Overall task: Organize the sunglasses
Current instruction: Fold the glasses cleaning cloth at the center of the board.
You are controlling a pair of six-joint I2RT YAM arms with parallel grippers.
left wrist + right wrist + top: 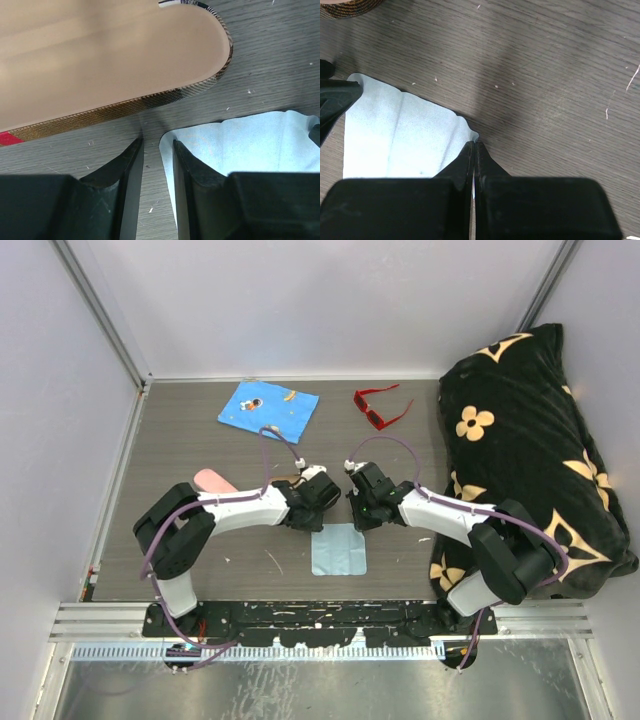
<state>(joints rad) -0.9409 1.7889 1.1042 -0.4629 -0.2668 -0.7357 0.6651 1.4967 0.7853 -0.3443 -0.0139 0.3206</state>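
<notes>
The right gripper (474, 145) has its jaws pressed together on a corner of the pale blue cloth (395, 135). The left gripper (157, 142), jaws narrowly spread, should close squarely over the cloth's edge (the red sunglasses (381, 406) lie well apart, at the tabletop's (180, 440) far side).

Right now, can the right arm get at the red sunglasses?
Probably, once freed: its jaws seem shut on a corner of the pale blue cloth. No object lies between them and the red sunglasses.
</notes>
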